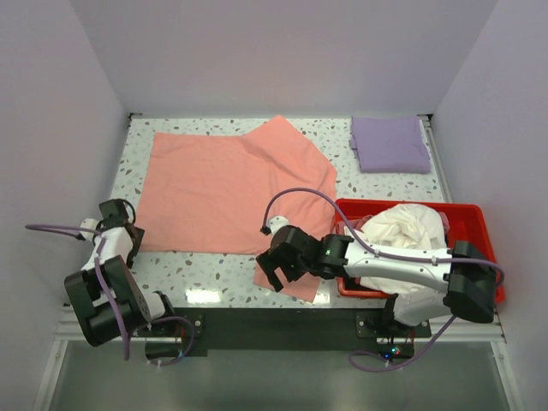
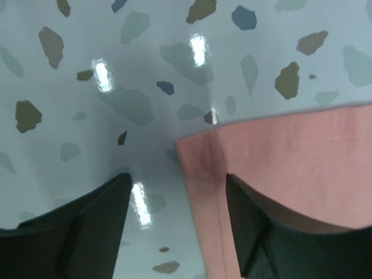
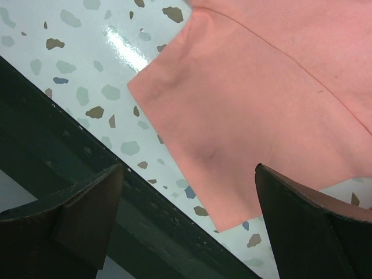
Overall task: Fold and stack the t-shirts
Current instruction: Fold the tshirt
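- Top external view: the right gripper [image 1: 274, 278] hangs over the near edge of the terrazzo table [image 1: 214, 274], its jaws wide apart with nothing between them.
- Behind that gripper, along its own forearm, stands the red plastic bin [image 1: 469, 211]. The arm crosses the bin's near-left corner.
- A crumpled cream-white t-shirt [image 1: 409, 229] fills the bin, just beside the forearm.
- A lavender t-shirt [image 1: 391, 144], folded into a neat rectangle, lies on the table beyond the bin, well apart from both grippers.
- The left gripper [image 1: 118, 216] sits at the table's left edge, with the salmon-pink t-shirt right beside it.
- The salmon-pink t-shirt [image 1: 231, 184] is spread flat between the two grippers. It starts just beside the left gripper and runs across to lie under the right one.
- Right wrist view: a flap of the salmon-pink t-shirt lies below and ahead of the open fingers, nearer the right finger [image 3: 308, 232] than the left.
- In the same view, the dark front rail [image 3: 70, 151] of the table runs slantwise under the left finger.
- Left wrist view: the jaws stand apart, clamping nothing.
- A hemmed corner of the salmon-pink t-shirt lies in the gap, its side edge running down just inside the right finger [image 2: 290, 238], which stands over cloth.
- The left finger [image 2: 64, 232] is over bare terrazzo.
- Whether either fingertip touches the surface cannot be told.
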You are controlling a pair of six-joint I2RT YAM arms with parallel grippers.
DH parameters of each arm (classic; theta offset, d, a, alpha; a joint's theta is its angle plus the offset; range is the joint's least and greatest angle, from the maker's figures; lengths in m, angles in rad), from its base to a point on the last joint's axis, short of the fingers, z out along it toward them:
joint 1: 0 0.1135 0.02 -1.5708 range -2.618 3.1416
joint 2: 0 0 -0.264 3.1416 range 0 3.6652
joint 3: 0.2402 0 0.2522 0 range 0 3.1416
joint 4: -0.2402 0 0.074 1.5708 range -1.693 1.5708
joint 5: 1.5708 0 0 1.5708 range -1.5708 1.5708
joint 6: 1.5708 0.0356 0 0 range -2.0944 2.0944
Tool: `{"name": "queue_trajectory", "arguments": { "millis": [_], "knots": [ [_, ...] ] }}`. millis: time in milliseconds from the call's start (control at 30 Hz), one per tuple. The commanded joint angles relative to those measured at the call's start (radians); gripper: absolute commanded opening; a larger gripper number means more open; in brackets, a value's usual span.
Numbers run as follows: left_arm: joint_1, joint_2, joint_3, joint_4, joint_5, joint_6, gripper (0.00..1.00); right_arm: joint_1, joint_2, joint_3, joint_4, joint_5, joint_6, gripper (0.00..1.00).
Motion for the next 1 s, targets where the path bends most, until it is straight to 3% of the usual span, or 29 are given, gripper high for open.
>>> {"name": "queue_trajectory", "arguments": {
  "millis": [0, 367, 500, 533, 567, 700, 900, 967],
  "knots": [
    [0.020, 0.052, 0.033, 0.081, 0.064, 0.065, 0.68, -0.007, 0.010, 0.052, -0.007, 0.010, 0.018, 0.99],
    [0.023, 0.093, 0.023, 0.130, 0.090, 0.101, 0.51, -0.010, 0.016, 0.048, -0.011, 0.015, 0.026, 0.99],
    [0.023, 0.095, 0.010, 0.153, 0.113, 0.116, 0.26, -0.013, 0.015, 0.048, -0.006, 0.019, 0.025, 0.99],
    [0.023, 0.098, 0.008, 0.152, 0.111, 0.117, 0.08, -0.015, 0.012, 0.046, -0.004, 0.023, 0.026, 0.99],
    [0.024, 0.101, 0.008, 0.147, 0.108, 0.113, 0.00, -0.013, 0.012, 0.045, -0.006, 0.026, 0.025, 0.99],
    [0.023, 0.100, 0.013, 0.101, 0.079, 0.104, 0.00, -0.019, 0.002, 0.032, -0.029, 0.055, 0.025, 0.99],
    [0.026, -0.002, -0.009, -0.020, -0.040, 0.006, 0.00, -0.019, 0.012, 0.057, -0.133, 0.064, -0.155, 0.99],
    [0.028, -0.048, -0.019, -0.049, -0.064, -0.030, 0.00, -0.010, 0.019, 0.040, -0.129, -0.002, -0.196, 0.99]
  ]
}}
